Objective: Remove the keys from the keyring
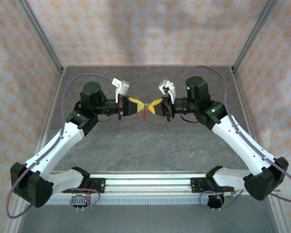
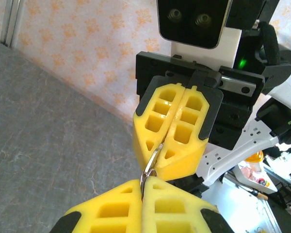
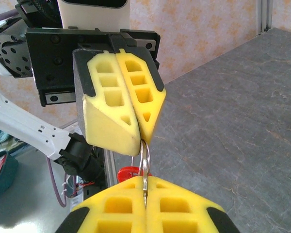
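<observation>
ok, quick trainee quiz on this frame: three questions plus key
1. True or false: the ring lies on the table.
2. Left gripper, right gripper: which pinch the ring? A left, B right, C both.
3. Fill in: the piece hanging under the ring is ____ in colour.
Key: 1 false, it is held in the air; 2 C; 3 red.

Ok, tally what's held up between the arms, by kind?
Held by the yellow foam gripper fingers, left and right, both shut on the ring:
1 silver metal keyring
1 small red piece hanging under it
Total: 2
</observation>
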You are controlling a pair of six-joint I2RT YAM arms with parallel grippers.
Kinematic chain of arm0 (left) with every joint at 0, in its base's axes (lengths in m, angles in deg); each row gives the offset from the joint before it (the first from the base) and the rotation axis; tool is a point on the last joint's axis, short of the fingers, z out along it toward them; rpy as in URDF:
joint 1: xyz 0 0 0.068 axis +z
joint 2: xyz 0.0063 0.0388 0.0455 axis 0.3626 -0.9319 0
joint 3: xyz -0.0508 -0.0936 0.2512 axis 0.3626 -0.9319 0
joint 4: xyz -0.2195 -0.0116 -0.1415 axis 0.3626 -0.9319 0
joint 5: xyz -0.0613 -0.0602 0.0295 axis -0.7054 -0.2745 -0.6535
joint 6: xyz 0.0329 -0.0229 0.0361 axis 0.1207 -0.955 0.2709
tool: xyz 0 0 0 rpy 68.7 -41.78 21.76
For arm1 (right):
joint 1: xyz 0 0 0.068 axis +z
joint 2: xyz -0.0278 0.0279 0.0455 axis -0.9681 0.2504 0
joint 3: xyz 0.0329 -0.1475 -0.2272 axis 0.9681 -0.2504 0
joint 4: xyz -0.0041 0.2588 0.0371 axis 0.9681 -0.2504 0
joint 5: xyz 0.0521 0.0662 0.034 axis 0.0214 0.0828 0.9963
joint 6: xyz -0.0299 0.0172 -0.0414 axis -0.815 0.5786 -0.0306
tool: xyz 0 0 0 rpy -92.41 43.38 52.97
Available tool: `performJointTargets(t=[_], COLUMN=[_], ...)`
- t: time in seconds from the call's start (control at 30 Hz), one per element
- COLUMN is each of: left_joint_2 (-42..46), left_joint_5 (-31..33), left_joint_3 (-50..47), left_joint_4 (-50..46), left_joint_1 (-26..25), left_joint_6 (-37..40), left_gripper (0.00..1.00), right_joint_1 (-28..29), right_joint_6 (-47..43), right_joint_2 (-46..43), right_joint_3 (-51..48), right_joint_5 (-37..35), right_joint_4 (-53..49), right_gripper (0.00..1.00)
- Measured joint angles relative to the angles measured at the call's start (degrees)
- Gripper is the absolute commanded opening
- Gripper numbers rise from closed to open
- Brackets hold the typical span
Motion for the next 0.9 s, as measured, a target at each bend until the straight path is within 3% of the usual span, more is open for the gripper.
performJointTargets(t=[0.4, 0.53, 0.9], left_joint_2=[0.0, 0.0, 1.4], left_joint_5=[-0.4, -0.4, 0.0], left_joint_3=[-1.7, -1.7, -1.7], left_joint_4=[8.7, 8.8, 7.0], left_joint_1=[1.4, 1.4, 1.8], left_joint_6=[-7.0, -7.1, -4.4], left_gripper=[0.0, 0.23, 0.36], right_joint_1=[0.0, 0.0, 0.0], right_joint_6=[3.0, 3.1, 2.6], right_joint_2=[-2.7, -2.7, -2.4], right_joint_3=[-4.4, -4.4, -2.5], right_joint_5=[-1.5, -1.8, -2.8], right_joint_4=[7.1, 7.1, 2.7], right_gripper=[0.0, 0.0, 0.0])
